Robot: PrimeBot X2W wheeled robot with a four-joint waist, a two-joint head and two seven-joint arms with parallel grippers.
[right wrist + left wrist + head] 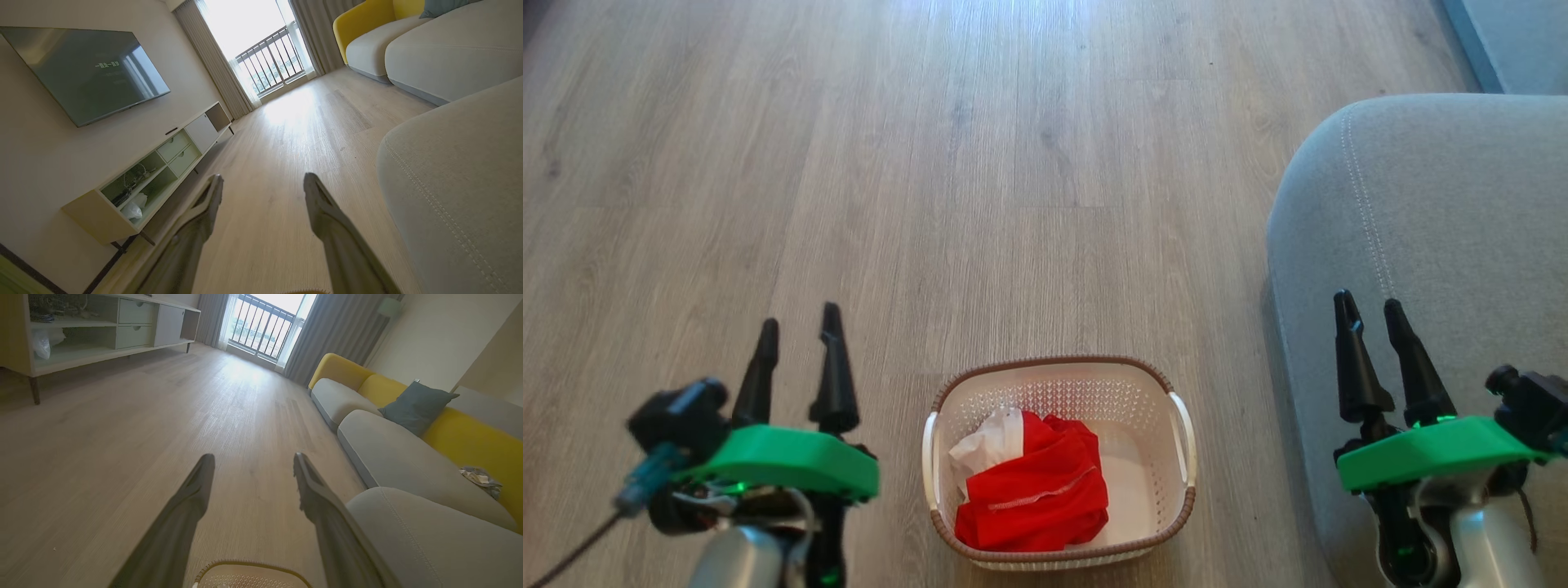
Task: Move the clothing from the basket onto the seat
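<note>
- Left gripper [799, 317], 8 o'clock in the head view: fingers parted by a moderate gap with nothing between them, pointing toward 12 over bare floor [1013, 163]. It is held high and clear of the basket, which reads as a ready pose rather than a reach.
- Right gripper [1369, 300], 4 o'clock: fingers parted, gap the same, empty. It hangs over the seat's near edge, probably parked there to leave the basket mouth free.
- Basket [1054, 361], 6 o'clock, on the floor between the two grippers. It sits just beside the seat with a strip of floor between them. Mouth faces up, so access from above is open.
- Clothing [1037, 490]: red heap with a white panel at its 10 o'clock and a pale hem line across the top. It is bunched against the basket's left wall, all below the rim. The right part of the basket bottom is bare.
- Seat [1445, 245], 3 o'clock: grey-green, rounded corner, double stitch line.
- Judgement: the transfer has not begun. The heap lies on the left gripper's side, so that arm looks the handier pick. Loose fabric may trail and catch the rim on the lift.
</note>
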